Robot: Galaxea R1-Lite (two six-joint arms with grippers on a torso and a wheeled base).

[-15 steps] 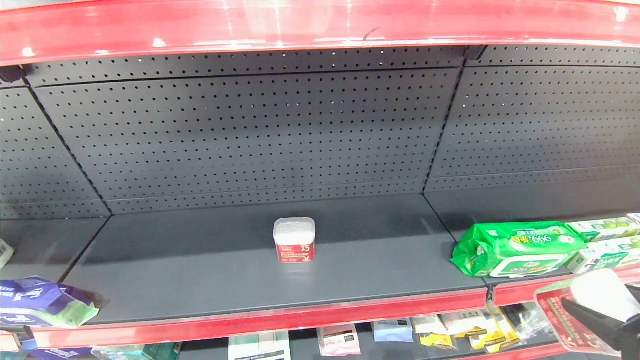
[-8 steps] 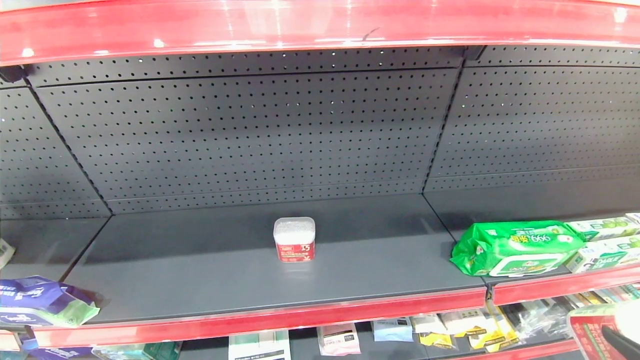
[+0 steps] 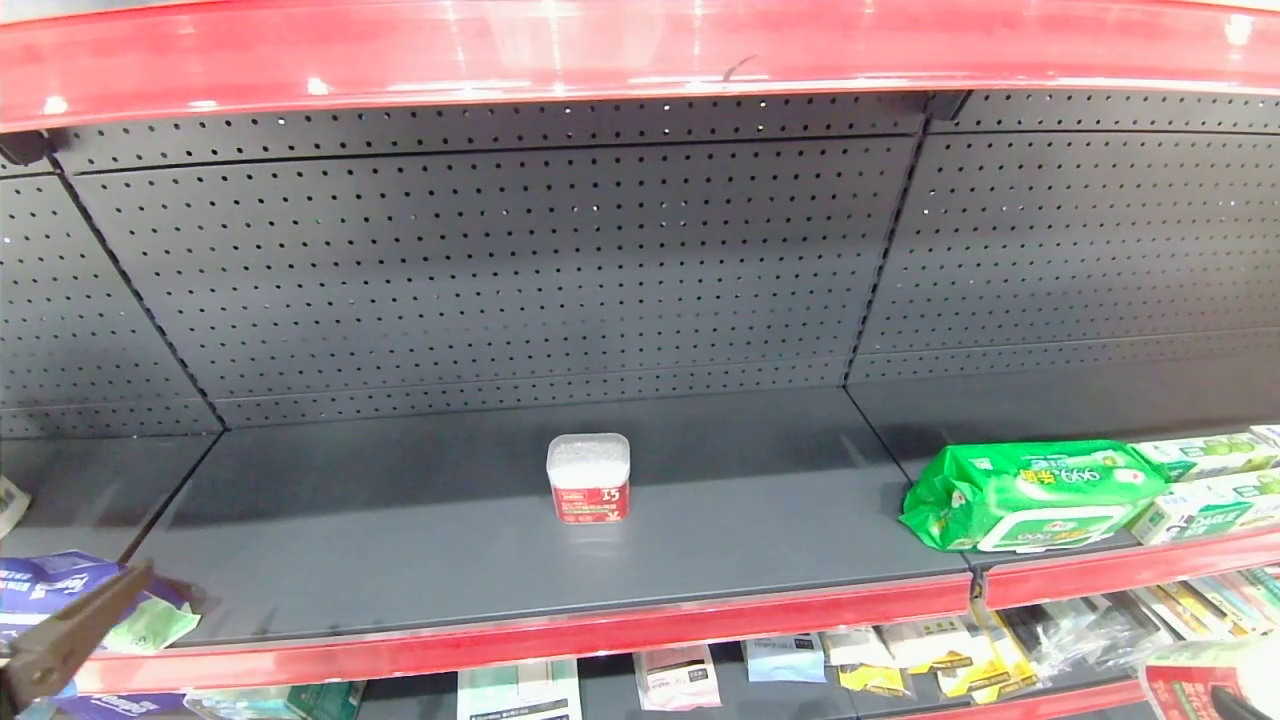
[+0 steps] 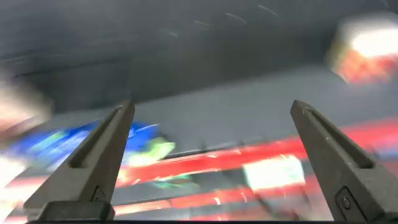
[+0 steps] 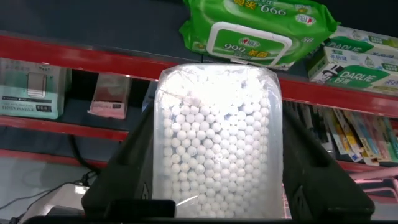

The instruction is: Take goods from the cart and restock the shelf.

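A clear tub with a red label (image 3: 588, 478) stands alone in the middle of the dark grey shelf (image 3: 420, 540). My right gripper (image 5: 217, 134) is shut on a second clear tub of small white balls (image 5: 217, 106), low at the right below the shelf's red front edge; in the head view this tub (image 3: 1200, 680) peeks in at the bottom right corner. My left gripper (image 4: 211, 109) is open and holds nothing, facing the shelf front near the purple packs. One of its fingers (image 3: 70, 635) shows at the bottom left of the head view.
A green wipes pack (image 3: 1035, 495) and green-white boxes (image 3: 1205, 490) lie on the shelf's right section. Purple packs (image 3: 60, 595) sit at the left. Small goods (image 3: 900, 650) lie on the shelf below. A red shelf edge (image 3: 640, 50) runs overhead.
The right gripper with its tub has moved toward the bottom right corner. A finger of the left gripper has come up into the head view at the bottom left.
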